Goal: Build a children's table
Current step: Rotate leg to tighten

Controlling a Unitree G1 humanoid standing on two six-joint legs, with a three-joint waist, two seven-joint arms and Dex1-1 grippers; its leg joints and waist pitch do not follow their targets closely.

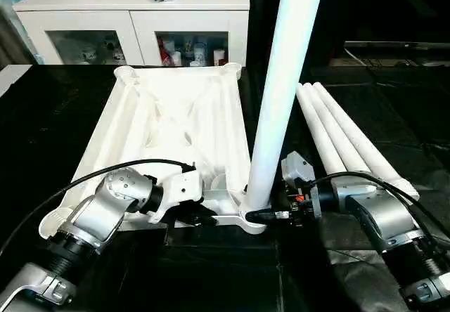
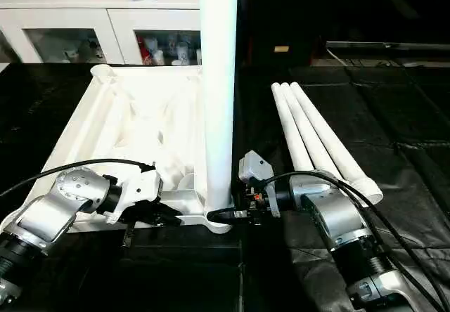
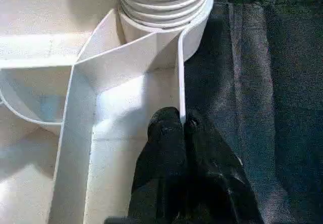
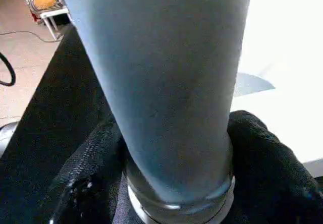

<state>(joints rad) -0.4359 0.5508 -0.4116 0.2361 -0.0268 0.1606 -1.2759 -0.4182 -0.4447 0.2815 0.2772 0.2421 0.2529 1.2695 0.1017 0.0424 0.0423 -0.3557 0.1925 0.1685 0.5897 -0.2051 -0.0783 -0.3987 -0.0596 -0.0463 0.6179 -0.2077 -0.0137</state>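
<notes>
- the table top (image 1: 176, 126) lies upside down on the black desk (image 1: 42, 115), ribbed underside up, in front of the white cabinet (image 1: 133, 17).
- one leg (image 1: 281, 94) stands upright in the corner socket (image 1: 247, 221) nearest the robot on the top's right side; its threaded end sits in the socket, and whether it is fully screwed home i cannot tell.
- the right end effector (image 1: 271, 215) has its black fingers (image 4: 272, 153) on either side of this leg, low down just above the socket, closed around it in a wide grip.
- the left end effector (image 3: 184, 125) is pinched tight on the thin rim wall of the top, just beside that same socket, seemingly steadying the top.
- three more legs (image 1: 344, 140) lie side by side on the desk to the right of the top, near it but not touching.
- the two far corner sockets (image 1: 126, 73) stand empty.
- so, as i judge it, the job is roughly a quarter done: one leg is going in, three are left to fit, then the table must be turned upright.
</notes>
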